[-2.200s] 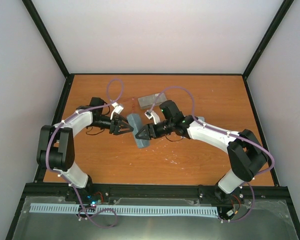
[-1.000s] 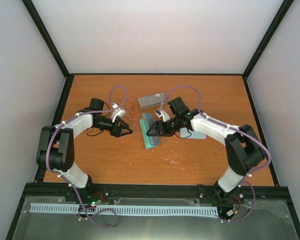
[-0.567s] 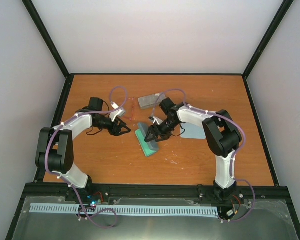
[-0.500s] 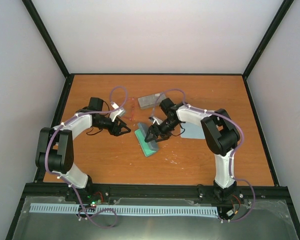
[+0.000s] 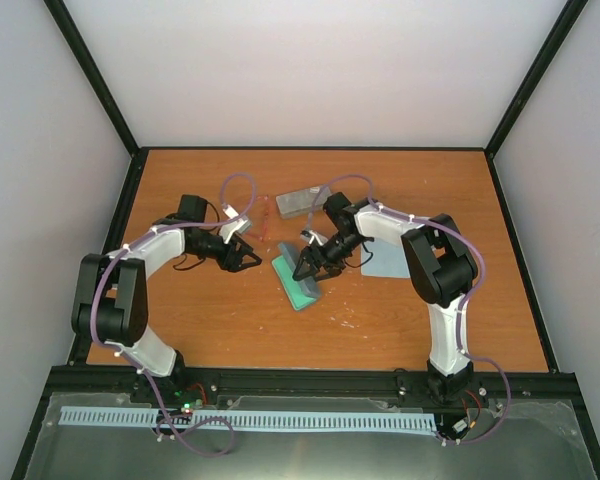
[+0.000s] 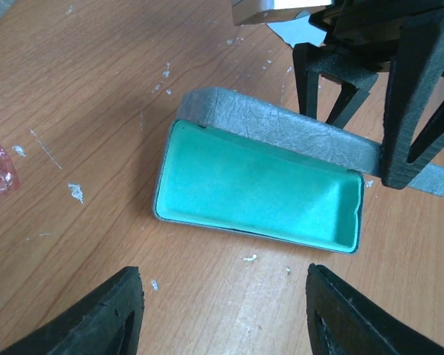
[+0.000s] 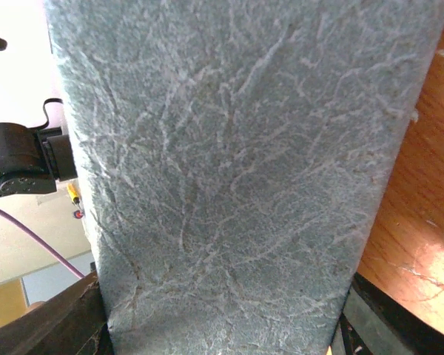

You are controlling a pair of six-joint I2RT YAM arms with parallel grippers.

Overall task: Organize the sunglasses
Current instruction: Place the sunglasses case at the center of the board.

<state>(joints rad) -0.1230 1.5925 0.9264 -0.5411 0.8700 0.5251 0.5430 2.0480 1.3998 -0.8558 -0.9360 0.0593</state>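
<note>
Top view: your right gripper (image 5: 307, 268) is at the table (image 5: 200, 320) centre, on the open case (image 5: 296, 284).
- Right wrist view: the grey textured lid fills the whole gap between the two fingers (image 7: 55, 325). Read it as clamped across the lid's width.
- Left wrist view: the case sits on the wood with its teal lining facing up. The lid stands up behind it, and the right arm's black fingers straddle the lid at its far end.

Your left gripper (image 5: 249, 262) is just left of the case and apart from it. Its fingers (image 6: 107, 314) are spread wide with nothing between them but bare wood.

Sunglasses (image 5: 263, 226): a thin red-pink outline flat on the table, beyond the left gripper and near the closed grey case (image 5: 302, 200). Neither gripper touches them. A pink see-through piece shows at the left edge of the left wrist view; you cannot tell from there which part it is.

A pale blue cloth (image 5: 388, 262) lies under the right forearm.
</note>
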